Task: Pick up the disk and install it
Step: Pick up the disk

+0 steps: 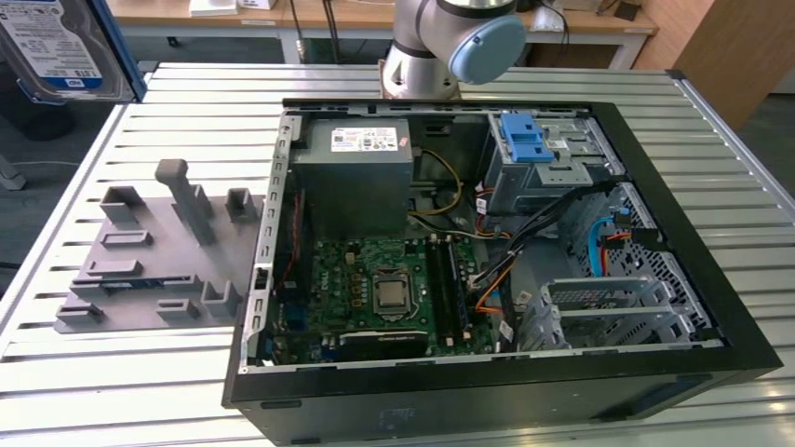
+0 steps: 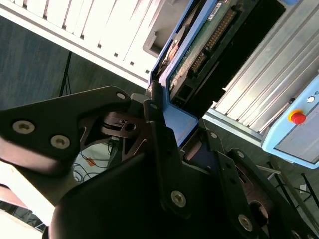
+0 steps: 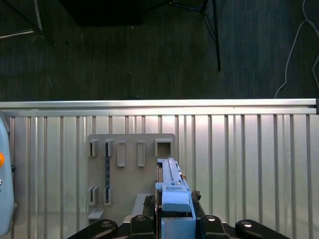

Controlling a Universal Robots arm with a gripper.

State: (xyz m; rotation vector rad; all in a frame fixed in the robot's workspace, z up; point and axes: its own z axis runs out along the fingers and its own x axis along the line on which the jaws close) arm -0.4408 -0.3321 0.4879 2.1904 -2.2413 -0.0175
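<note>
- Exterior view: the disk (image 1: 62, 47), a flat rectangular silver hard drive with a blue-and-white label in a blue plastic bracket, is lifted clear of the slatted aluminium table (image 1: 125, 372). It is out past the exterior view's left side of the open black computer case (image 1: 497, 410), well apart from the grey metal drive bay (image 1: 553, 172) and its blue plastic latch (image 1: 522, 140). A grey moulded plastic fixture plate (image 1: 162, 251) lies on the table just beside the case
- Second wrist view: the black gripper (image 2: 179, 119) is clamped on the disk's blue bracket, with a finger (image 2: 157, 134) pressed against each side. The drive's green circuit board and connector pins reach out ahead of the fingertips. A pale blue pendant with a red button (image 2: 297, 117) sits off to one side of the tool
- First wrist view: the disk shows edge-on, sticking straight out from between the closed fingers. Beyond its far end lies the fixture plate, apart from the disk
</note>
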